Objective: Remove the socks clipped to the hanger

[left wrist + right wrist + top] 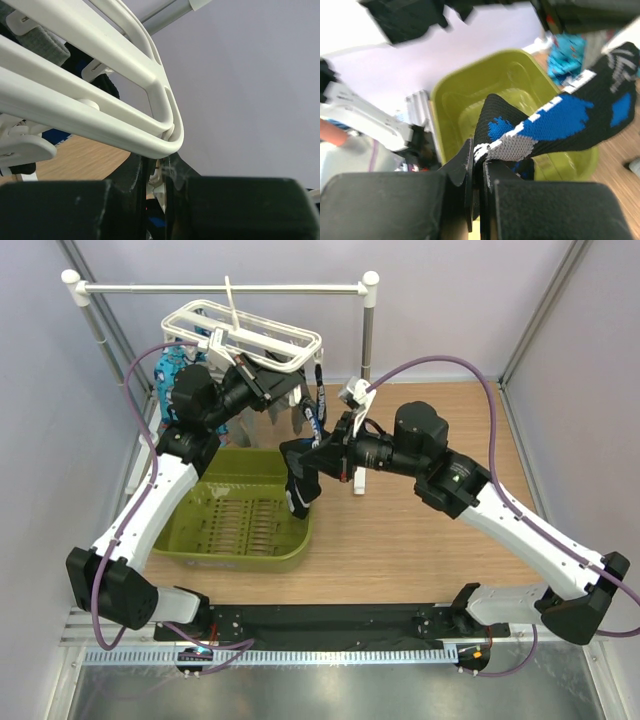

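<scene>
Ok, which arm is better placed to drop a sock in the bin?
Right. Its end effector pinches the black sock by the green bin; the left end effector is up at the hanger.

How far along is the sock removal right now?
Early on. No sock shows in the green basket yet. In hand: the right jaws pinch a black-and-blue sock over it, and the left jaws look closed at the hanger corner. Left to do: at least a turquoise sock and a grey sock hang there.
</scene>
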